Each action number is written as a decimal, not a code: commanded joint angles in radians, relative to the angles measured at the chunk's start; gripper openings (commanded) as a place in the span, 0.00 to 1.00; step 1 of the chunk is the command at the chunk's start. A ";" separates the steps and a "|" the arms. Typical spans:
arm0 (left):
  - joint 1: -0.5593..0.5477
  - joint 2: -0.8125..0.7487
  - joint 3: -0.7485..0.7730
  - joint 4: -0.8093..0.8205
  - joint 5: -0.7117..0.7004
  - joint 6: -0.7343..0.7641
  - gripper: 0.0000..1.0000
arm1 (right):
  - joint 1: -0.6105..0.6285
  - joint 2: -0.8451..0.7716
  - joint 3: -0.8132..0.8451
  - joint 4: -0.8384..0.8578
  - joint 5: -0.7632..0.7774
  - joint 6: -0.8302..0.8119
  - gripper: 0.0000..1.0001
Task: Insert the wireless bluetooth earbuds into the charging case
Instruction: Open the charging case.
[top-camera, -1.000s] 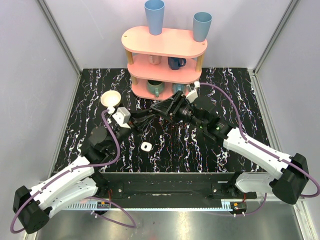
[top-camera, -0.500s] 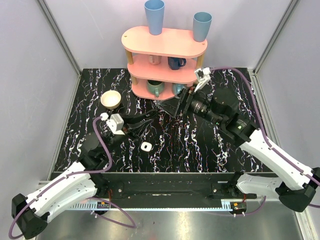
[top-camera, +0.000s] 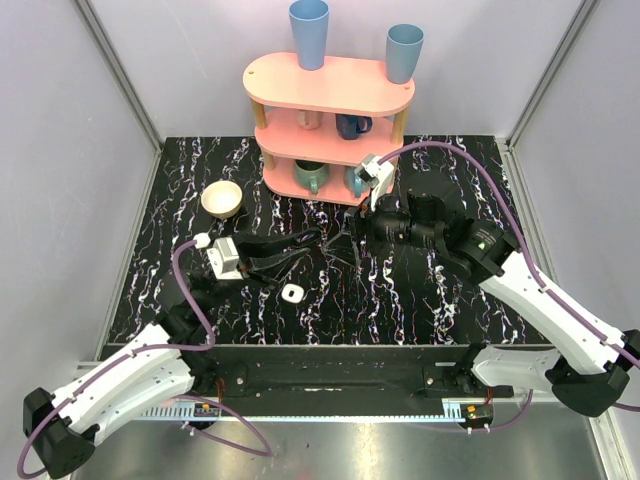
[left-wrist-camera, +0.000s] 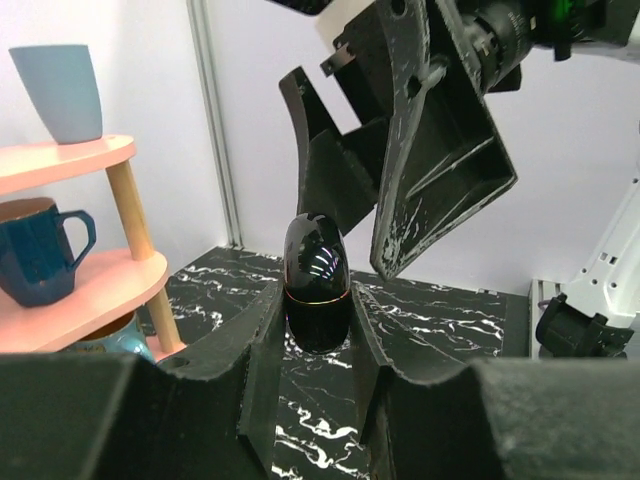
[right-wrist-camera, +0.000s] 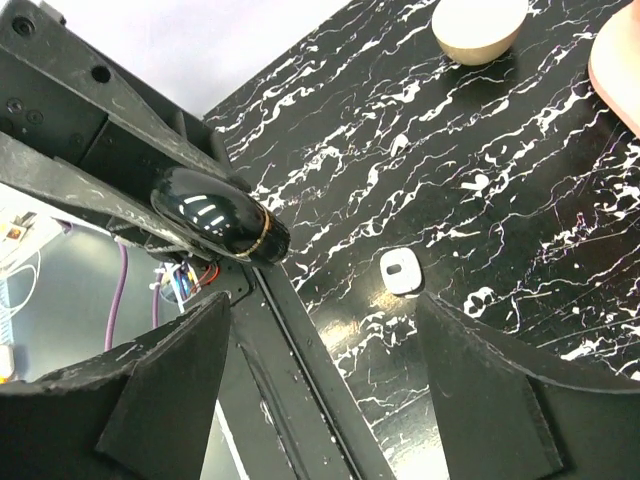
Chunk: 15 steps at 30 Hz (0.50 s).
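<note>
Tabletop; capsule (black) between left fingers

My worktop is black with white marble veining, boxed in by plain pale lilac walls with aluminium posts at the far corners. A pink three-tier shelf sits at the far edge, middle-ish, with two light blue cups on top and mugs on the lower tiers. Lighting's soft and even.

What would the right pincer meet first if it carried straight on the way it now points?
Probably the black glossy capsule clamped in the left pincer, just ahead of the right pincer; depth is unclear.
</note>
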 joint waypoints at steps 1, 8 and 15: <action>-0.005 0.016 0.017 0.145 0.060 -0.037 0.00 | 0.006 -0.017 0.026 -0.008 -0.044 -0.050 0.81; -0.003 0.059 0.008 0.173 0.100 -0.060 0.00 | 0.003 -0.030 0.000 0.051 -0.106 -0.018 0.81; -0.003 0.076 0.011 0.169 0.132 -0.058 0.00 | 0.004 -0.041 -0.023 0.105 -0.070 0.005 0.81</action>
